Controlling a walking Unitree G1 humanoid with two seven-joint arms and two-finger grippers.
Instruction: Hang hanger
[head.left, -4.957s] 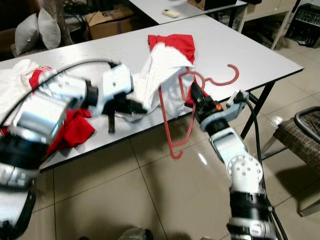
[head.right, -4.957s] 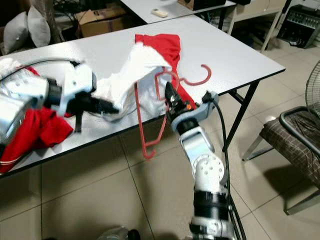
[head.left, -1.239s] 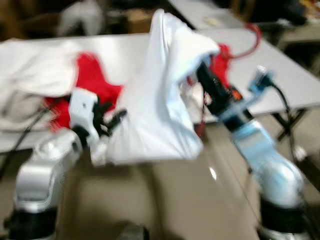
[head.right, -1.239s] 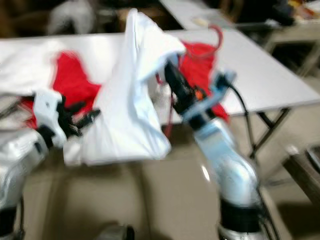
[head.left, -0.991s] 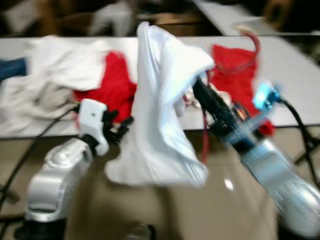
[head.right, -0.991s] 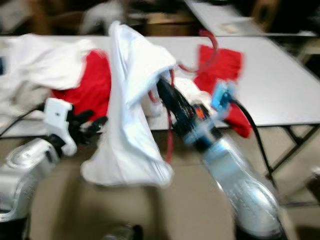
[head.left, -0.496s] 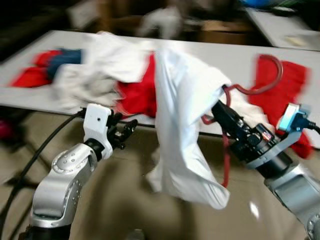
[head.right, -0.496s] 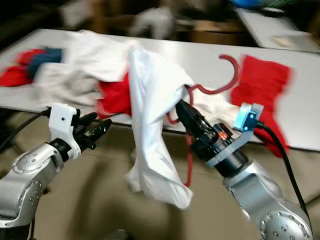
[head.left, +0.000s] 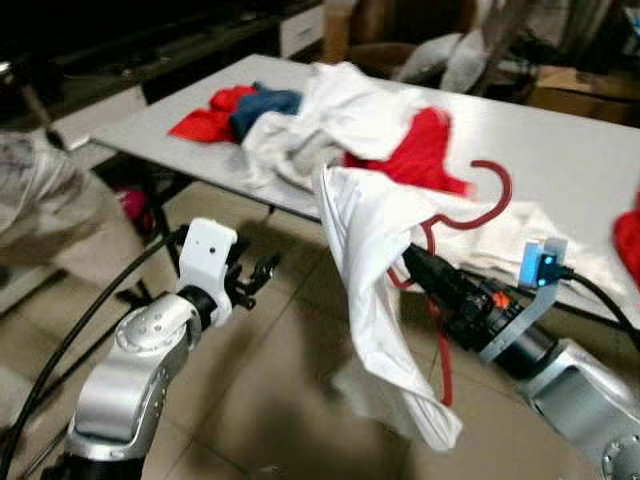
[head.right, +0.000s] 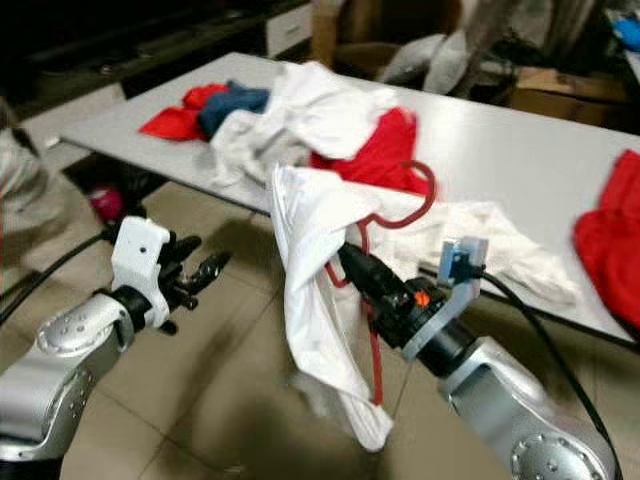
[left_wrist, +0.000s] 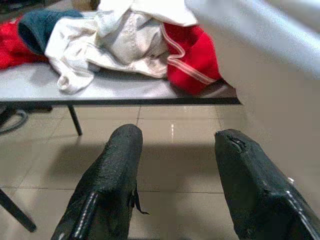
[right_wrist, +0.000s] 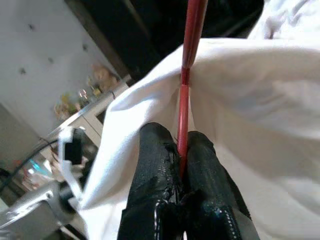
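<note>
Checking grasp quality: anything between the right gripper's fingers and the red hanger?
Nothing visible. The right gripper is shut directly on the red hanger; the white shirt drapes over the hanger around the fingers, not between them. Left gripper is open and empty.

glossy red hanger (head.left: 478, 205), soft white cloth shirt (head.left: 370, 290)

— Is any lettering, label or number showing up anywhere?

— No, nothing readable is showing.

— Not even on the brown cardboard box (head.right: 560, 92) behind the long grey table (head.right: 520, 150)?

— Its faces are looking plain, and the pictures are blurring too much to make out any print.
</note>
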